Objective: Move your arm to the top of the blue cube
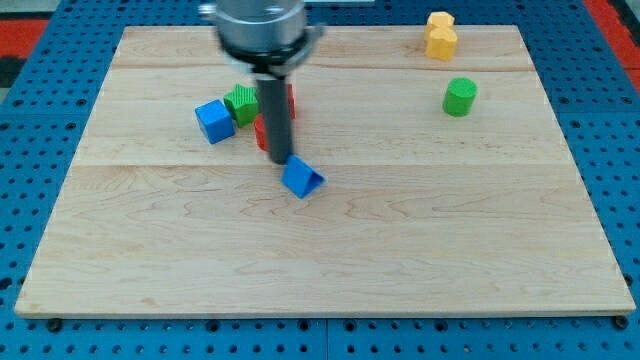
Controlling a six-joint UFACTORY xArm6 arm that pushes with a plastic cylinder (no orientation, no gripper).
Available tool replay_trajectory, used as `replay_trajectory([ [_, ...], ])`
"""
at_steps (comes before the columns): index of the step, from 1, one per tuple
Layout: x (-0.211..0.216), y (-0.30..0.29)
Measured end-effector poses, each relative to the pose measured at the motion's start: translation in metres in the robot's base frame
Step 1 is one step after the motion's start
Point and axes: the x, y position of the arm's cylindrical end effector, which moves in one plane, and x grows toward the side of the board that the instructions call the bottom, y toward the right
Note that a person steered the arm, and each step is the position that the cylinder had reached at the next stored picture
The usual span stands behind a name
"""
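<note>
The blue cube [214, 121] sits on the wooden board [400, 230] at the view's upper left, touching a green block [241, 102] on its right. My tip [281, 160] is to the right of and below the cube, about a block's width away from it. The tip rests just above a blue triangular block [302, 178]. A red block [262, 130] is mostly hidden behind the rod, with another red piece [291, 100] showing on the rod's right.
A yellow block [440, 36] stands at the view's top right. A green cylinder [460, 97] stands below it. The board lies on a blue pegboard surface [40, 150].
</note>
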Motion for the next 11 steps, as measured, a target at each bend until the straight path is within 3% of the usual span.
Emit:
replay_trajectory([
  [2, 0.058, -0.079],
  [3, 0.078, -0.017],
  [5, 0.042, -0.018],
  [6, 0.081, -0.105],
  [7, 0.082, -0.209],
  [8, 0.004, -0.223],
  [9, -0.065, -0.194],
  [10, -0.105, -0.136],
  [11, -0.108, -0.091],
])
